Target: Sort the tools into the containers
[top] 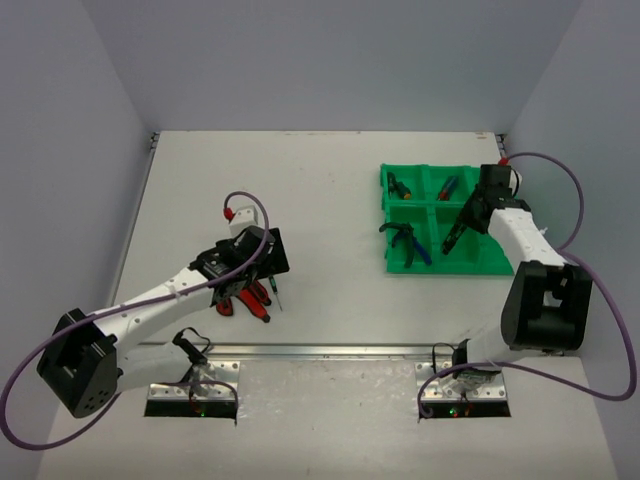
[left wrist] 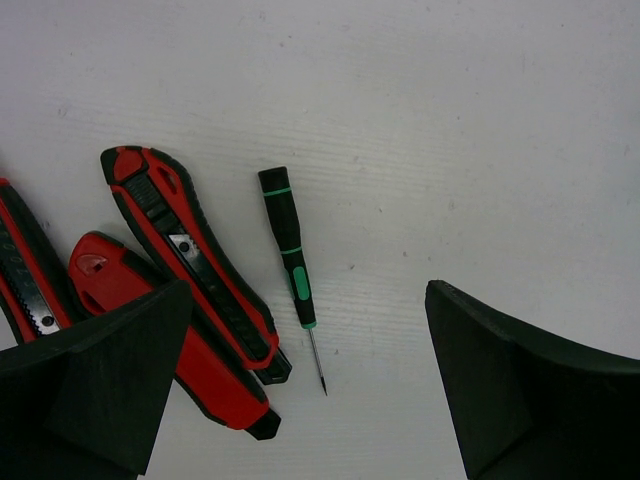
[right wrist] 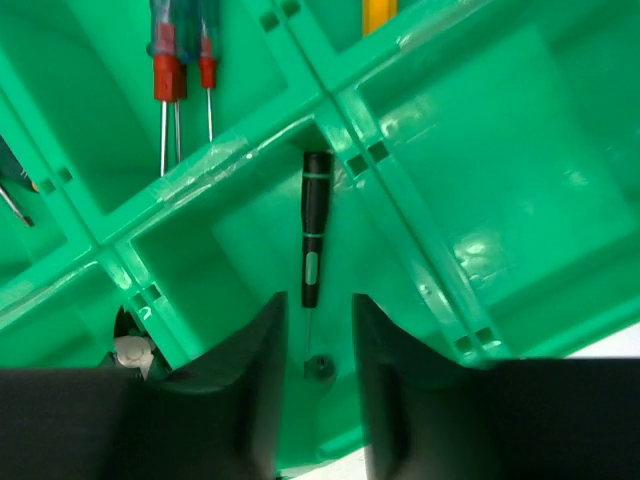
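Right wrist view: screwdriver (right wrist: 312, 230) lies vertical, tip toward the gripper (right wrist: 318, 335).

A white table (top: 320, 190) fills most of the overhead view; its surface is matte, and up close from the left wrist it shows faint fine streaks and a few tiny specks; a sliver of the same white shows at the lower right corner of the right wrist view. Plain pale grey-lavender walls enclose it on three sides: a back wall (top: 330, 60), a left wall (top: 60, 150) and a right wall (top: 600, 120), both side walls slanting outward toward the near side. A metal rail (top: 330, 351) runs along the table's near edge; just beyond it lies a grey ledge (top: 330, 420); two metal plates (top: 165, 398) sit on that ledge, well apart, one left and one right.
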`<state>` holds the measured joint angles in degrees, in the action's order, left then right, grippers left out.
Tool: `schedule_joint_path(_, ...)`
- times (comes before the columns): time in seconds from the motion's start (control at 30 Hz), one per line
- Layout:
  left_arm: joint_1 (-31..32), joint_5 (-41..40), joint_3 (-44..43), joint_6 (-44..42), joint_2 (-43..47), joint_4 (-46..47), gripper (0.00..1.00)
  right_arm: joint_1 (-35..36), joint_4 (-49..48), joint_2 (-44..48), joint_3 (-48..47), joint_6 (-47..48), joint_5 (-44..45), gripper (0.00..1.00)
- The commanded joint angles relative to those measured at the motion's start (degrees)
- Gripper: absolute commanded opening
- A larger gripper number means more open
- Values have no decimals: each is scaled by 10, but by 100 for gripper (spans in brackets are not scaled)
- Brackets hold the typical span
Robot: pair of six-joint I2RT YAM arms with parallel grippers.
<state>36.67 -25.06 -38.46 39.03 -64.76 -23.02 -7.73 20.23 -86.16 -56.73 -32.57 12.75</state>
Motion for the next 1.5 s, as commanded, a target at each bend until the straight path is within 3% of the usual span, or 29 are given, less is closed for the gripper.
schedule_joint_path(0.0, -5, 11, -25, -12, -9, 15, 100, 2, -19, -4, -10, -15, -11, 66)
schedule_joint_path(0.1, -5, 28, -24, -11, -28, 30, 100, 1, -4, 14, -20, -15, -17, 76)
schedule_joint_path(0.37, -5, 56, -46, -11, -106, 53, 99, 9, -14, 143, 14, -12, -132, 80)
schedule_joint_path(0.43, -5, 53, -57, -11, -133, 56, 94, 12, -23, 173, 25, -11, -165, 81)
schedule_joint_path(0.57, -5, 29, -75, 4, -179, 49, 76, 12, -55, 193, 48, -12, -212, 88)
schedule_joint_path(0.8, -5, -5, -84, 36, -247, 38, 70, 13, -84, 180, 64, -28, -279, 89)
schedule_joint_path(0.93, -5, 15, -75, 34, -272, 58, 35, 15, -110, 183, 78, -37, -307, 91)
schedule_joint_path(0.97, -5, 22, -70, 30, -273, 72, 28, 17, -113, 184, 79, -37, -313, 98)
schedule_joint_path(1.03, -5, 47, -64, 27, -276, 91, 13, 22, -120, 186, 80, -34, -340, 99)
schedule_joint_path(1.13, -3, 99, -54, 14, -262, 128, 0, 34, -159, 185, 87, -35, -419, 99)
schedule_joint_path(1.23, 5, 140, -38, -5, -227, 173, 0, 63, -193, 165, 89, -42, -495, 99)
schedule_joint_path(1.3, 25, 167, -7, -24, -170, 253, 0, 130, -188, 147, 75, -26, -519, 99)
schedule_joint_path(1.4, 41, 234, 69, -29, -69, 403, 0, 213, -184, 147, 90, -35, -481, 99)
schedule_joint_path(1.47, 44, 283, 103, -15, -6, 466, 0, 237, -259, 159, 127, -67, -494, 99)
